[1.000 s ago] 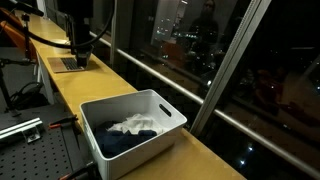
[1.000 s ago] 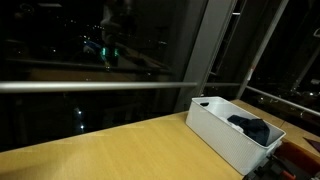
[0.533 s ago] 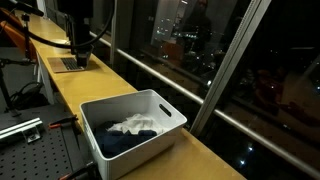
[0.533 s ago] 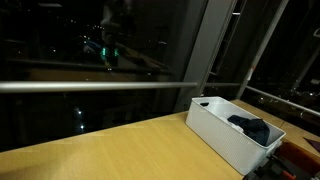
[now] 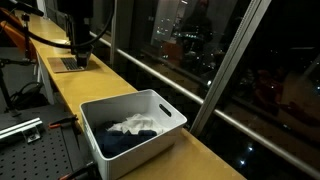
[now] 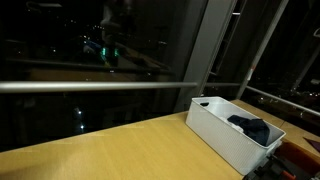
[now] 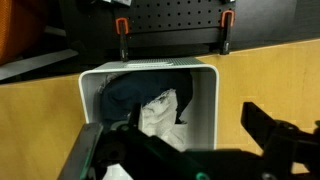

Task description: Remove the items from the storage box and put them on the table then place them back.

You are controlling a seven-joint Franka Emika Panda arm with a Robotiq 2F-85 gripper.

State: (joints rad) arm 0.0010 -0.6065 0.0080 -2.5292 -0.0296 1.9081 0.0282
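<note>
The white storage box (image 5: pixel 165 108) stands on the yellowish table (image 5: pixel 205 152) in both exterior views, box (image 6: pixel 215 128), table (image 6: pixel 100 150). Inside lie a dark navy garment (image 5: pixel 115 143) and a white cloth (image 5: pixel 135 125). In the wrist view the box (image 7: pixel 200 95) is seen from above, with the navy garment (image 7: pixel 125 95) and the white cloth (image 7: pixel 160 110) in it. My gripper (image 7: pixel 172 125) hangs open and empty above the box's near end. The red ball and the green object are hidden. The gripper shows in the first exterior view.
A grey perforated bench (image 5: pixel 25 140) runs beside the table. A black perforated panel with orange clamps (image 7: pixel 122 28) lies beyond the box. A window with a metal rail (image 5: pixel 165 75) borders the table. A silver laptop (image 5: pixel 70 63) and the robot's base (image 5: pixel 75 25) are at the far end.
</note>
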